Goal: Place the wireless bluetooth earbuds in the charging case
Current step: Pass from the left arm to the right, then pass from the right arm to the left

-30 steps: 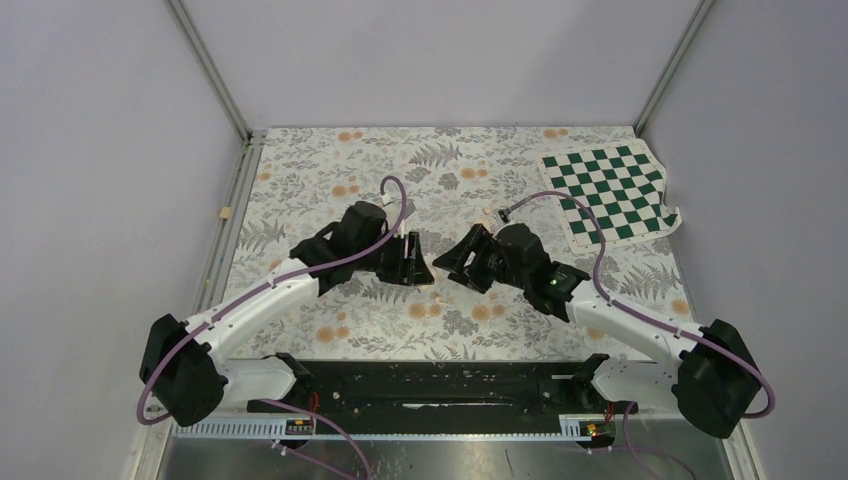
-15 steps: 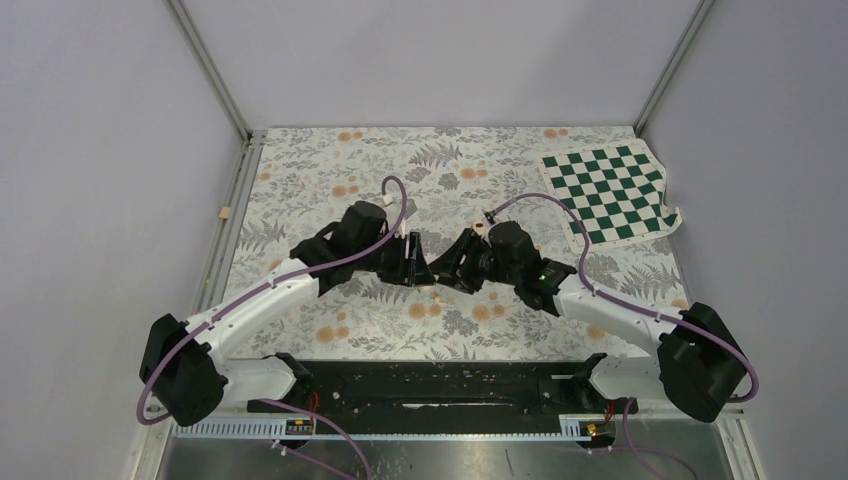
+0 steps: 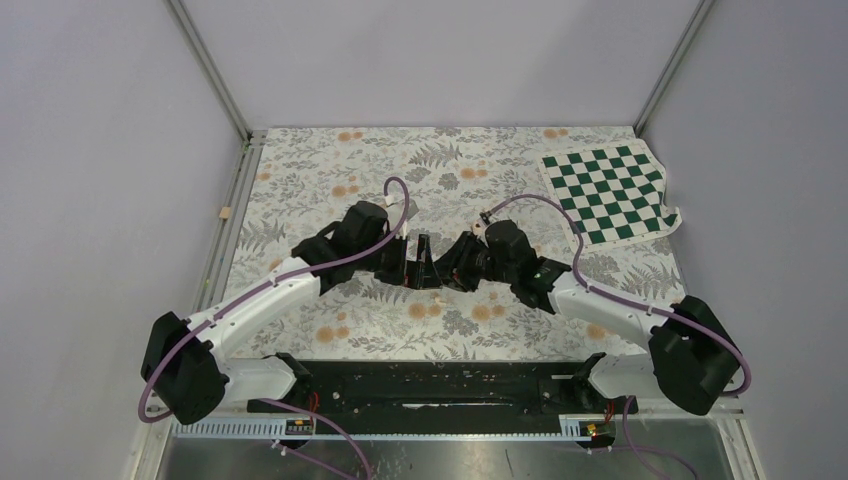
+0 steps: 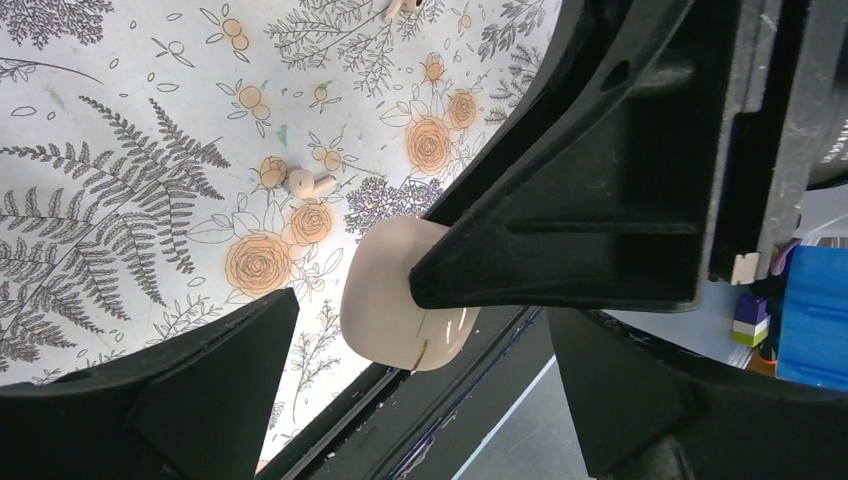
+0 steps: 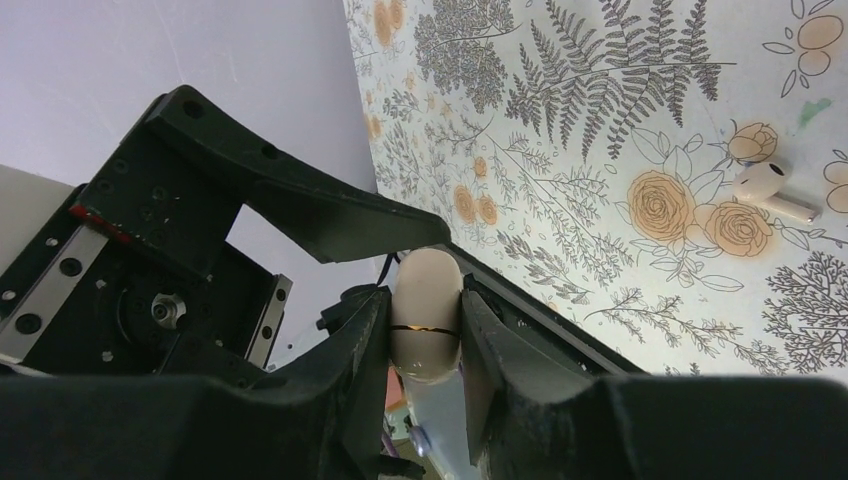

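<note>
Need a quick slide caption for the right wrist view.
Right pincer clamps the charging case; one earbud lies on the floral mat.

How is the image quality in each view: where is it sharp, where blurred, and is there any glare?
Top external: soft, even light, no hard shadows, floral mat sharp. Left wrist: charging case and earbud on the mat in focus, a small glare spot on the case. Right wrist: the right claw blurs toward the bottom edge; case and mat are sharp.

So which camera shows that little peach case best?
Left wrist: the charging case shows its broad face. Right wrist sees it edge-on, pinched in the right tool. The top view hides it.
</note>
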Controlling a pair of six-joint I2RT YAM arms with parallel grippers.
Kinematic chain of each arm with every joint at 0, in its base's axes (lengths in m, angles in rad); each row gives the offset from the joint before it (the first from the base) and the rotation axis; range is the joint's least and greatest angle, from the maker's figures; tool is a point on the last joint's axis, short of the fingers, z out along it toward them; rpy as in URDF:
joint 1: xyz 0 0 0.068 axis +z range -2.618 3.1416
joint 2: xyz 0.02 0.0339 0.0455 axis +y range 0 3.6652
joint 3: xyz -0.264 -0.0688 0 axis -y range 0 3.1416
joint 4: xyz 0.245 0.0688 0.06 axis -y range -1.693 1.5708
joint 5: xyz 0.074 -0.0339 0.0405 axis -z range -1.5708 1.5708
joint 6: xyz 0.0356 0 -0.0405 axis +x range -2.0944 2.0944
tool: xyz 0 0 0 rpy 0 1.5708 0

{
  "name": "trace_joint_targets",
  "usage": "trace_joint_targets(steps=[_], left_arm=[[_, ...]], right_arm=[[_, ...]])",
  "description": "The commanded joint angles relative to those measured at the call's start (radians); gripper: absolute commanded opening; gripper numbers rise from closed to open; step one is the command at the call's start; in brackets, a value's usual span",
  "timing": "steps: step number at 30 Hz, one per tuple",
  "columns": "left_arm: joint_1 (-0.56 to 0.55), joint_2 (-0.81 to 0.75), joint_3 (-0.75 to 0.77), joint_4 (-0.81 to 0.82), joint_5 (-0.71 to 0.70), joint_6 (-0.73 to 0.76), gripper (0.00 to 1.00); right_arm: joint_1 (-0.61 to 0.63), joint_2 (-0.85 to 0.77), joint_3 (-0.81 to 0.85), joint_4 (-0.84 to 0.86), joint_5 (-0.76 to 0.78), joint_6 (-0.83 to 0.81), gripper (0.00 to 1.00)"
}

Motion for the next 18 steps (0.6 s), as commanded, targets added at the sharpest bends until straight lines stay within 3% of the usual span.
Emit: trace_joint_targets(steps=[1, 5, 8, 13, 15, 18], left_arm=[[0.002, -0.024, 0.063, 0.006, -0.031, 0.041, 0.99], [0.002, -0.061, 0.076, -0.071, -0.118, 0.110, 0.99], [0.003, -0.146, 0.036, -0.041, -0.134, 0.175, 0.99], [-0.011, -0.364, -0.117, 0.165, -0.190, 0.304, 0.99], [-0.035, -0.456, -0.222, 0.286, -0.191, 0.401, 0.92], [-0.109, -0.570, -0.349, 0.441, -0.203, 0.579, 0.90]], right_arm=[[-0.011, 0.029, 0.012, 0.070, -0.060, 0.048, 0.00], [-0.068, 0.036, -0.034, 0.119, -0.112, 0.104, 0.00], [-0.138, 0.010, -0.085, 0.153, -0.152, 0.137, 0.00], [-0.214, -0.033, -0.133, 0.184, -0.264, 0.172, 0.00], [-0.229, -0.045, -0.149, 0.207, -0.307, 0.198, 0.00], [-0.244, -0.055, -0.180, 0.275, -0.358, 0.257, 0.00]])
